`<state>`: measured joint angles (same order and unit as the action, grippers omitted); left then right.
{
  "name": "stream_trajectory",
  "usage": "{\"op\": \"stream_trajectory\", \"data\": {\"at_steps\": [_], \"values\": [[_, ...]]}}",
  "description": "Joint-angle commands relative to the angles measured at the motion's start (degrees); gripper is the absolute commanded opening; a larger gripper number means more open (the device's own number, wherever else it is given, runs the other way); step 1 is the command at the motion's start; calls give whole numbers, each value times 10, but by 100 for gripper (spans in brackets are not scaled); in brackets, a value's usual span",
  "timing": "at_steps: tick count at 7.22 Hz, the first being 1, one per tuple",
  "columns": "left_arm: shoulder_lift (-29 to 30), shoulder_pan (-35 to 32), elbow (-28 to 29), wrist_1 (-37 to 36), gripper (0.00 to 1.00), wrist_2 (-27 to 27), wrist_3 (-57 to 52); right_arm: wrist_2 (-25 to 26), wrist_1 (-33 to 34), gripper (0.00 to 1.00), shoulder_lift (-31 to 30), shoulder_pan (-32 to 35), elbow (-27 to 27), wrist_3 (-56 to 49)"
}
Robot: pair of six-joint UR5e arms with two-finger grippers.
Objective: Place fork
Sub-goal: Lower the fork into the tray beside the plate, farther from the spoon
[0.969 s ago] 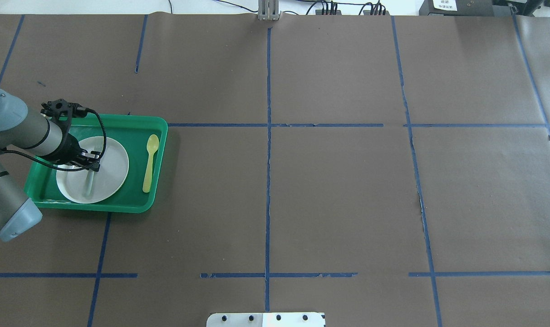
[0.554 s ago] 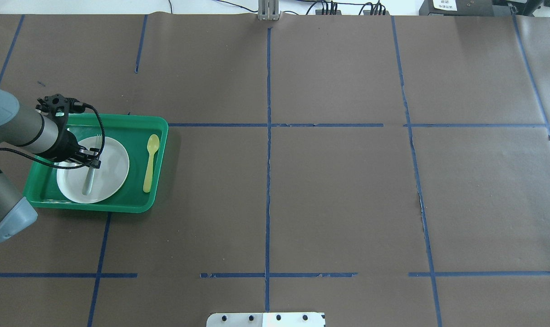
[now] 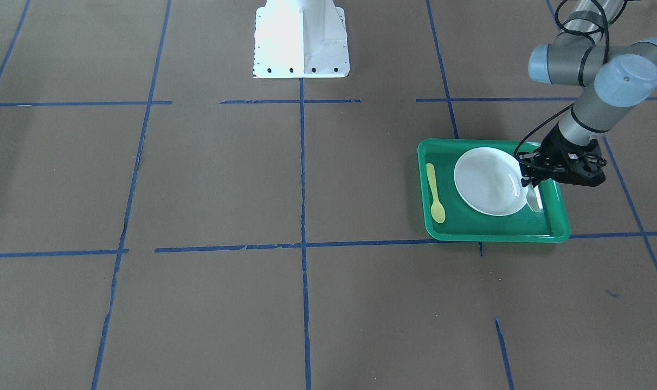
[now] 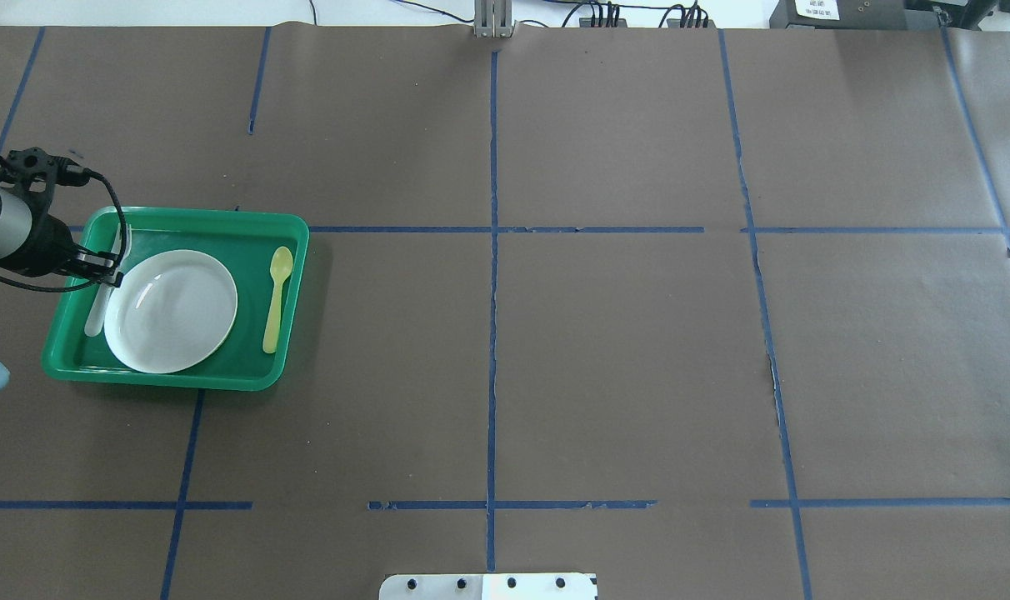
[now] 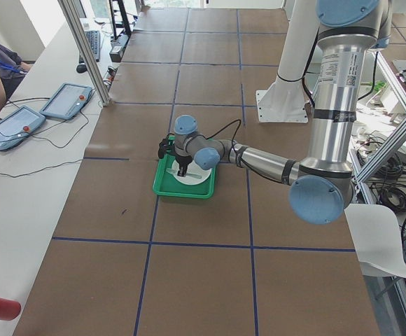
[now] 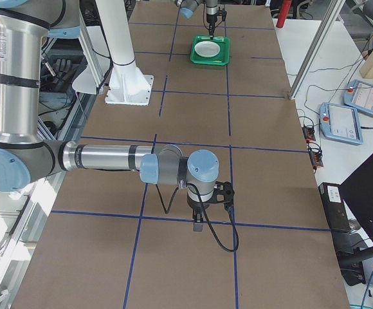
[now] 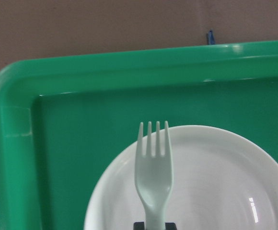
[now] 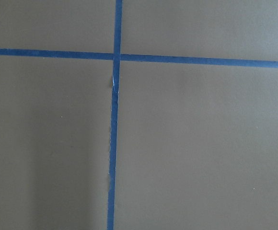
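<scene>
The fork [image 4: 97, 315] is pale and slim. My left gripper [image 4: 107, 277] is shut on its middle and holds it low over the strip between the white plate [image 4: 176, 304] and the left wall of the green tray [image 4: 222, 223]. In the left wrist view the fork's tines [image 7: 153, 143] point away from me over the plate's edge [image 7: 215, 187]. In the front view the gripper [image 3: 529, 177] holds the fork [image 3: 534, 199] beside the plate [image 3: 488, 181]. My right gripper [image 6: 199, 223] hangs over bare table far from the tray; I cannot tell if it is open.
A yellow plastic spoon [image 4: 275, 296] lies in the tray to the right of the plate. The tray sits at the table's left side on brown paper with blue tape lines. The robot's white base plate [image 3: 301, 38] stands at the near middle.
My left gripper has moved left with the fork, from over the middle of the plate to the tray's left side next to the plate.
</scene>
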<state>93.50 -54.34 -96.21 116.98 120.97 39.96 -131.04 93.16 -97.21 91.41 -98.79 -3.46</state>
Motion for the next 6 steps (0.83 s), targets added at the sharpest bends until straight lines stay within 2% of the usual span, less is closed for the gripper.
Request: {"op": "stream_trajectory", "data": {"at_steps": [1,5,6], "values": [[-1,-12,36,3,0,-1,-13,0,0,100,0,0,0,-1],[5,-10,36,3,0,1,-7,0,0,100,0,0,0,-1],[5,-10,35,3,5,1,-8,0,0,100,0,0,0,-1]]}}
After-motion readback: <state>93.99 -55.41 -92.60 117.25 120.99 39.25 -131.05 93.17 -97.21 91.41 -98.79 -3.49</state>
